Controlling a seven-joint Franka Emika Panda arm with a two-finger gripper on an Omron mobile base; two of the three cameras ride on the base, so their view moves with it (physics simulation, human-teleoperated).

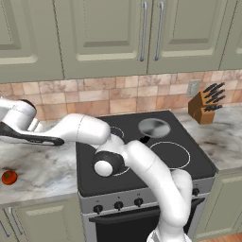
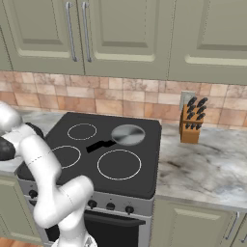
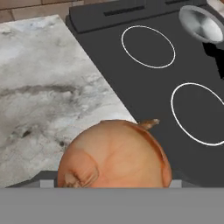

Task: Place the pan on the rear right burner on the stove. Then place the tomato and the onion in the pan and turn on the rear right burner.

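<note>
The onion (image 3: 114,157), a pale brownish-tan ball, sits right between the jaws in the hand view, above the marble counter's edge beside the stove (image 3: 109,83). My gripper (image 3: 113,181) is shut on it; the fingertips show on either side of it. In the left base view the hand (image 1: 52,140) hangs over the counter left of the stove (image 1: 201,163). The shiny pan (image 1: 154,127) (image 2: 128,134) (image 3: 202,26) rests on the rear right burner, covering its ring, black handle (image 2: 100,145) pointing forward-left. The red tomato (image 1: 9,177) lies on the left counter near the front.
A wooden knife block (image 1: 205,106) (image 2: 191,123) stands on the right counter by the wall. Black knobs (image 1: 118,205) line the stove's steel front. Cabinets hang above the tiled backsplash. My own arm crosses the stove's front left.
</note>
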